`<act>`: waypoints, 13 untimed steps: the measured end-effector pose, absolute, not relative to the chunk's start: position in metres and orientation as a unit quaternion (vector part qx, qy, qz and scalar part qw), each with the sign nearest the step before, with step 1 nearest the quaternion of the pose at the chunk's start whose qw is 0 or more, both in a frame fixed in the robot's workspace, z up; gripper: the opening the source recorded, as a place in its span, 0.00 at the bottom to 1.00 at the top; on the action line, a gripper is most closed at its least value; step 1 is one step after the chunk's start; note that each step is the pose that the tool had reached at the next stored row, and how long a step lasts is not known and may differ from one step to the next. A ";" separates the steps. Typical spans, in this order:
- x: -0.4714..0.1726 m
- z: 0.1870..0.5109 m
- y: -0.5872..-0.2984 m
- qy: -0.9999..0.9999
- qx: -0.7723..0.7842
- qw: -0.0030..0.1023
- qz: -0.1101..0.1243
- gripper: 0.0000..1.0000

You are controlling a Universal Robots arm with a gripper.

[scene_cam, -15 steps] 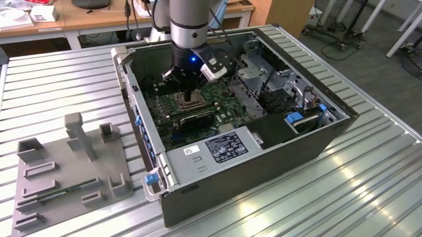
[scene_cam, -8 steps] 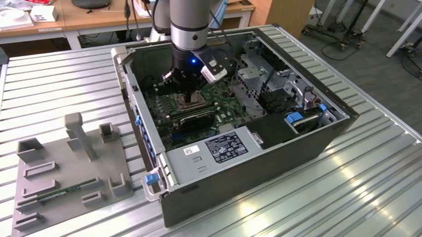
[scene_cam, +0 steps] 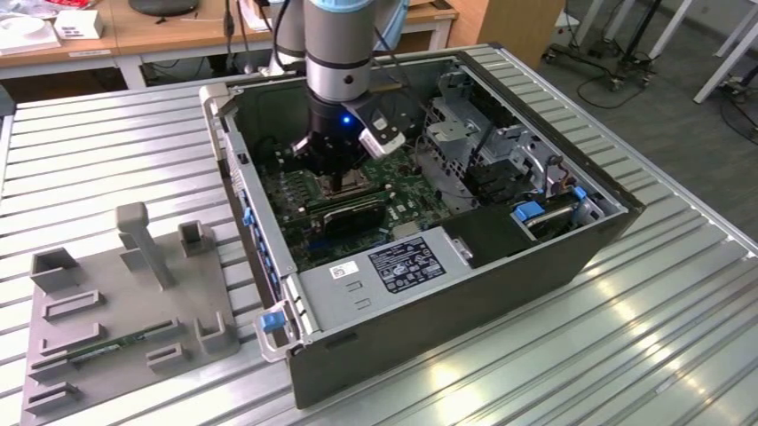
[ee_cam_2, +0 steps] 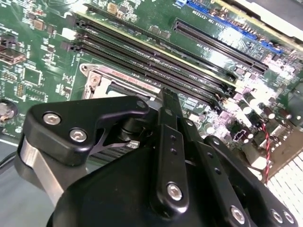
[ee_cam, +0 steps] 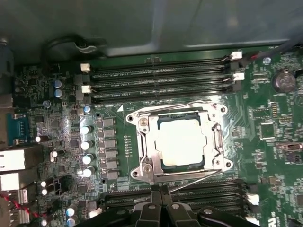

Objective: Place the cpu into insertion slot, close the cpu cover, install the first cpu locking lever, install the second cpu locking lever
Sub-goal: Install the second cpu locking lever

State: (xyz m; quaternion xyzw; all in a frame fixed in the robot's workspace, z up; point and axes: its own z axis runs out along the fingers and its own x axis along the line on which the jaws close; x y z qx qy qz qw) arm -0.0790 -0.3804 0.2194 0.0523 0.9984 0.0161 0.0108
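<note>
The cpu (ee_cam: 182, 142), a pale silvery square, lies flat in the insertion slot (ee_cam: 142, 174) on the green board. The cpu cover (ee_cam: 145, 142) is folded down around it as a metal frame. One thin locking lever (ee_cam: 175, 104) runs along the side towards the four memory slots. The other lever (ee_cam: 201, 178) slants along the opposite side, its end close to my fingertips. My gripper (ee_cam: 160, 193) is shut with nothing held, hovering at that edge of the slot. In the second wrist view the fingers (ee_cam_2: 168, 101) reach to the slot's corner (ee_cam_2: 97, 78). In the exterior view the gripper (scene_cam: 343, 177) hangs inside the open case.
Long black memory slots (ee_cam: 156, 75) flank the socket on two sides. A row of capacitors (ee_cam: 86, 144) stands beside it. The case walls (scene_cam: 255, 222), power supply (scene_cam: 397, 264) and drive cage (scene_cam: 498, 151) close in around the arm. A grey fixture (scene_cam: 130, 293) sits on the table.
</note>
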 end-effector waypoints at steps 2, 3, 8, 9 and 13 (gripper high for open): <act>-0.081 0.216 -0.380 0.998 0.051 0.011 0.016 0.10; -0.081 0.214 -0.380 0.999 0.051 0.011 0.016 0.10; -0.086 0.209 -0.380 0.999 0.046 0.011 0.016 0.10; -0.087 0.208 -0.380 0.999 0.045 0.011 0.016 0.10; -0.089 0.206 -0.379 0.999 0.041 0.011 0.016 0.10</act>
